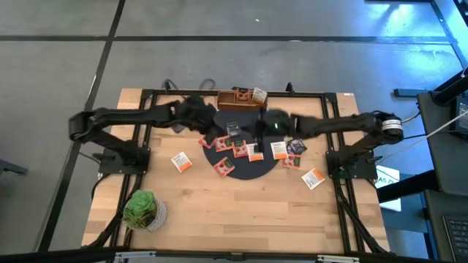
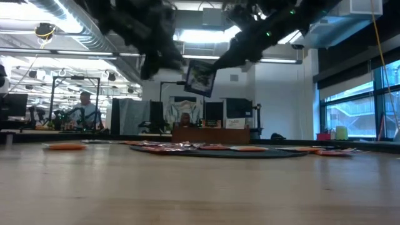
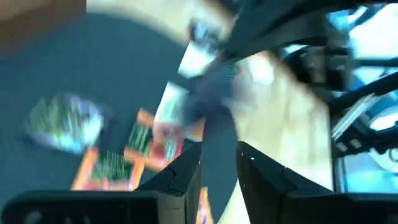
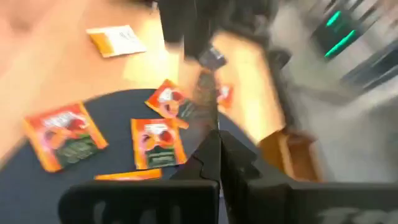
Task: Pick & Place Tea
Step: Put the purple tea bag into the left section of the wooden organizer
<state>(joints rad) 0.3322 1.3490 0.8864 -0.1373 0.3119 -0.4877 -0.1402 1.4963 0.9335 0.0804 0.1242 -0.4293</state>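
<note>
Several orange, red and white tea packets [image 1: 223,166] lie flat on the black round mat [image 1: 252,172], and more show in the right wrist view [image 4: 155,143]. My right gripper [image 2: 217,61] hangs high over the mat's far part, shut on a grey-dark tea packet [image 2: 201,78]. That packet is also seen from above [image 1: 232,129]. My left gripper [image 3: 217,158] is just to its left at the same height [image 2: 148,70], fingers a little apart, with no packet seen in them. A dark blurred streak lies in line with its gap. My right gripper pinches the grey-dark packet between its two shut fingers at the packet's upper edge [image 2: 210,65]. The fingers slant down from the table's right side. The packet hangs tilted below them, clear of the mat. In the wrist view it shows edge-on beyond the fingertips [image 4: 207,93].
Single packets lie on the wood left [image 1: 180,162] and right [image 1: 313,177] of the mat. A wooden box [image 1: 240,98] with packets stands at the far edge. A green plant [image 1: 142,210] sits at the near left. Bare wood spans the near side.
</note>
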